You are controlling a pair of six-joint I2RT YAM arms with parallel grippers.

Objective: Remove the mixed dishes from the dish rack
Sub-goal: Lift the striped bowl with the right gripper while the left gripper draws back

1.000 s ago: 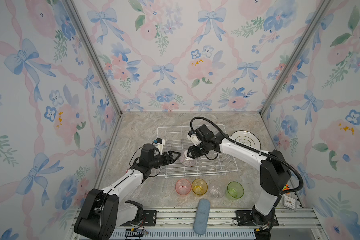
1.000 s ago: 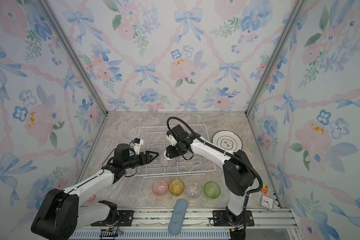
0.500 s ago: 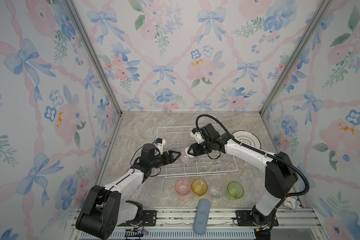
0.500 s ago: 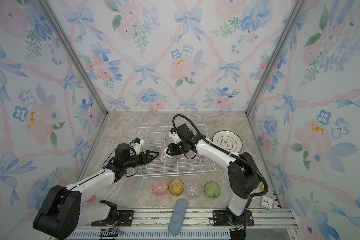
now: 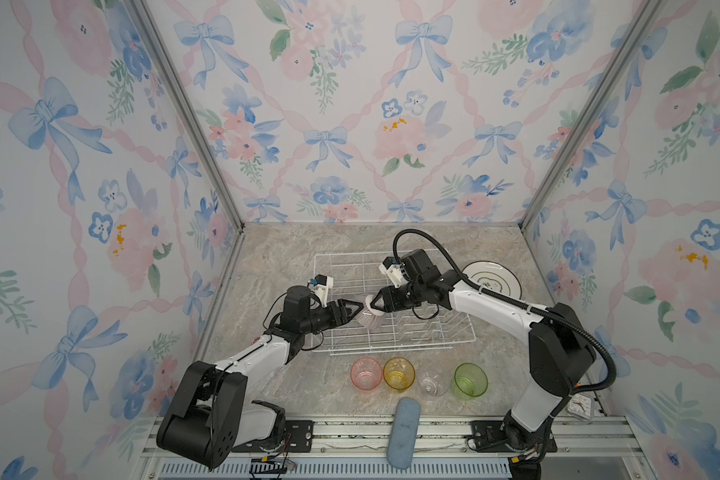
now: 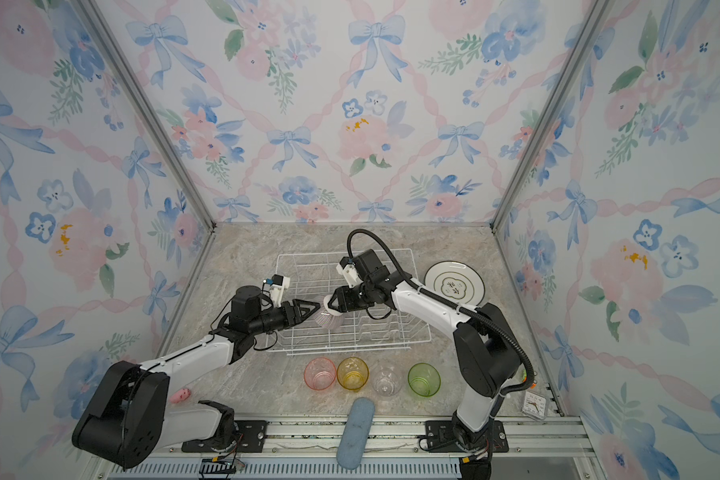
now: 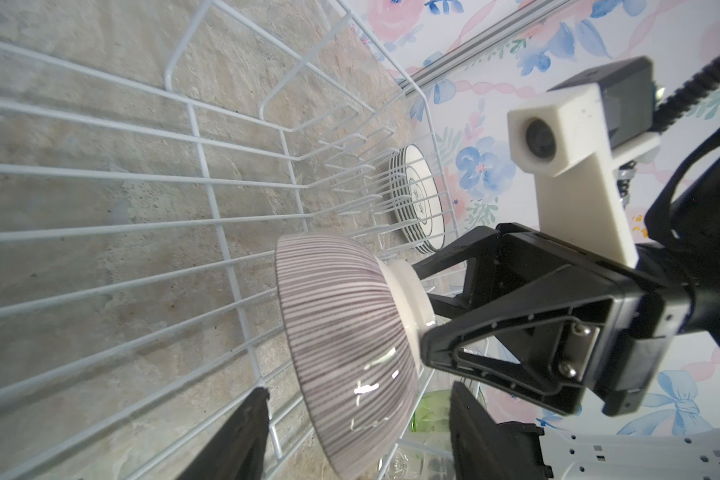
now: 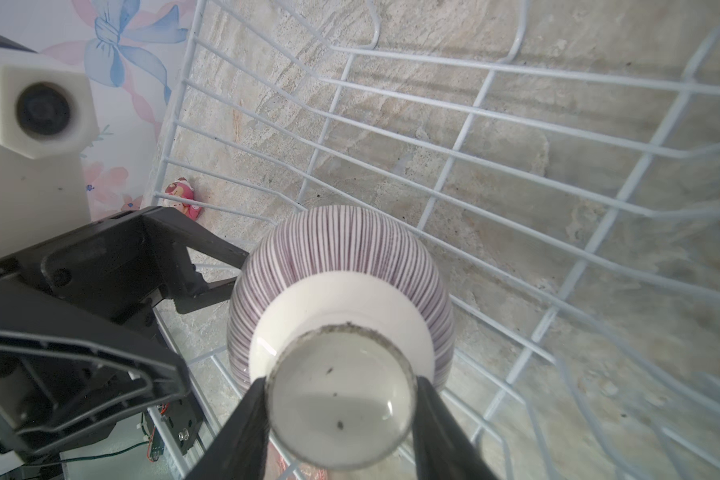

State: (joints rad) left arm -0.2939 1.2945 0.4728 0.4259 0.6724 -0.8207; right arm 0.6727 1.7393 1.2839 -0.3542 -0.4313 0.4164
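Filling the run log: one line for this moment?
right pincer: grips bowl foot | left pincer: open astride bowl | bowl: over rack

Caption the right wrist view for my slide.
Right gripper clamps the striped bowl by its foot over the dish rack, open left gripper alongside.

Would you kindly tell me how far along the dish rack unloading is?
Done: four tumblers stand on the table in front of the dish rack, and the plates are stacked beside it. In hand: the right claw grips the striped bowl by its foot above the rack; the left claw stands open around it. Left: setting the bowl down outside.
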